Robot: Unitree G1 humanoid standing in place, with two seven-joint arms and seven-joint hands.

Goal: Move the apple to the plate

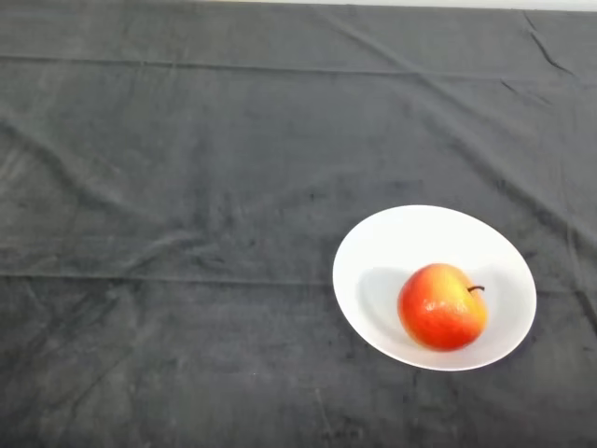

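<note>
Head view is showing a round red-and-orange apple (pixel 442 306) lying inside a shallow white round plate (pixel 392 245), toward the plate's nearer, right-hand part. The apple is lying tipped, its short dark stem pointing off to the right instead of upward, and it is casting a soft shadow on the white to its left. That lean looks like the natural result of a rounded fruit settling against the dish's gentle inward slope, which is likely also keeping it from rolling away.

The plate is sitting on the dark grey cloth-covered surface (pixel 187 233), in the right half of the view and nearer the front edge than the back. The cloth is lying in long creases and folds, mostly running across the far part and down the left side. I cannot say for certain whether the plate is sitting quite level on it.

No part of the robot is appearing here, so nothing can be said about its fingers: whether they are spread, pressed together or pinching anything cannot be told.

Judging by how things are lying, the task is looking finished, since the apple is resting wholly within the plate's rim and nothing is touching it.
</note>
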